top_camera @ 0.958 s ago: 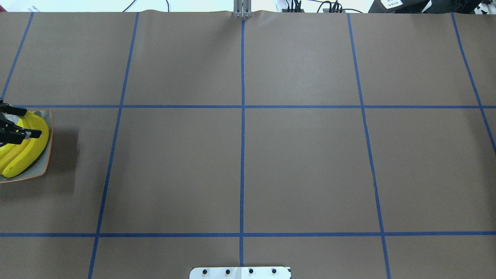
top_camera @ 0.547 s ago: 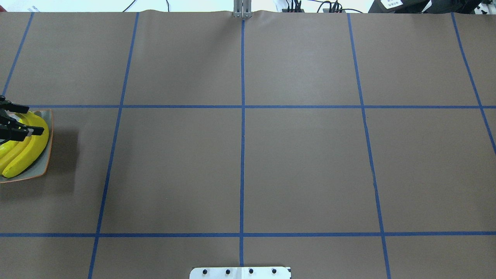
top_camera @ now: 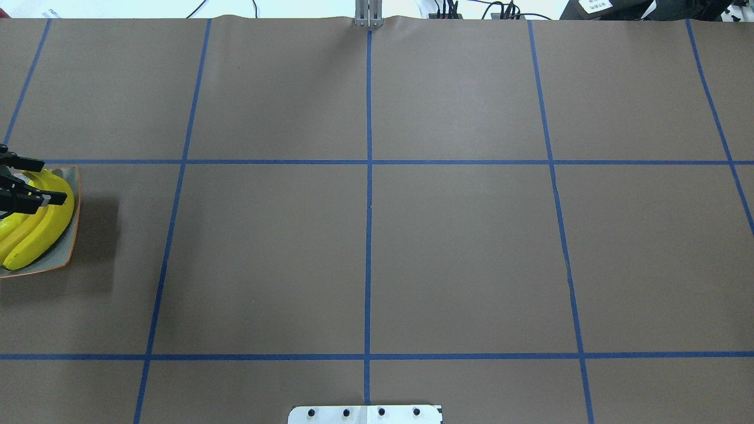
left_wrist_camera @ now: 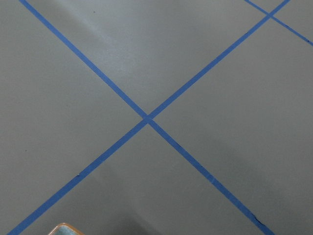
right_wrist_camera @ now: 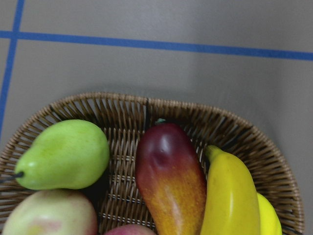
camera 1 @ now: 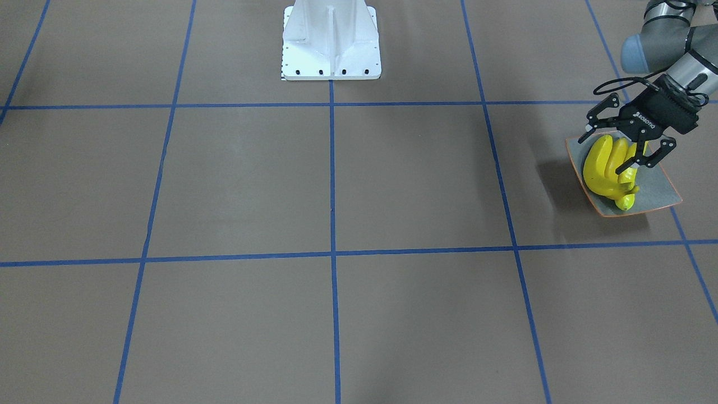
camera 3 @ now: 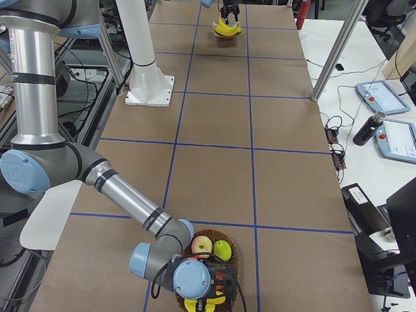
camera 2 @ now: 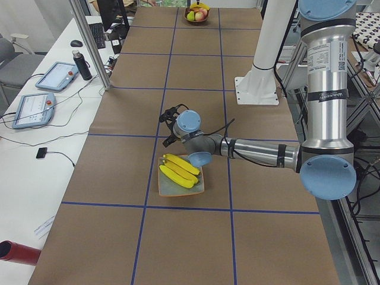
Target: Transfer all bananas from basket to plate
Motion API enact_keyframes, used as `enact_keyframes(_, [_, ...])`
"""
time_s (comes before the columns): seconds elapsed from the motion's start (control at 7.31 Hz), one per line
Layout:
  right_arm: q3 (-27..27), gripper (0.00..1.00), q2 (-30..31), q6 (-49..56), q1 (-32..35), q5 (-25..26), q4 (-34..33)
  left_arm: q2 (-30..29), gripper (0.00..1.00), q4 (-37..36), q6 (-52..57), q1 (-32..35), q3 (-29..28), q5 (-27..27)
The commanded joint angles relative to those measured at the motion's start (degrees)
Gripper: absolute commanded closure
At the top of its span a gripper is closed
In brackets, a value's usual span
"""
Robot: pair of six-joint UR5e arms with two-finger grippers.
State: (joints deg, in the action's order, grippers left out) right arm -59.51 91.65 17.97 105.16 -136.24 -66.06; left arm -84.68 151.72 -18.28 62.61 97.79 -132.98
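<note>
While bananas (camera 1: 603,168) already lie on the plate (camera 1: 657,193) beneath our spread left gripper (camera 1: 600,155), we see at least two more (right_wrist_camera: 228,196) in the basket (right_wrist_camera: 122,110); the right gripper's state we cannot tell.

Near right arm (camera 3: 123,194) over wicker basket (camera 3: 211,232) of fruit (camera 3: 202,246), bananas (camera 3: 227,28) heaped at table's (camera 3: 214,175) far end

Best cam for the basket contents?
Right wrist: the basket fills the frame, fruit clear. Exterior right has the right arm covering part of it; exterior left shows it tiny and far. The rest miss it.
</note>
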Motion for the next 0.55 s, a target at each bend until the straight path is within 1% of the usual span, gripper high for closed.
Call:
enact_keyframes(0.0, [1.5,0.02,0.8,-5.6,0.0,6.7,7.5,0.1,0.00,0.1,0.0,0.0,0.0,0.1])
enact_keyframes(0.41, [1.4,0.03,0.8,-5.8,-0.3,6.6,7.6,0.0,0.00,0.1,0.0,0.0,-0.1,0.1])
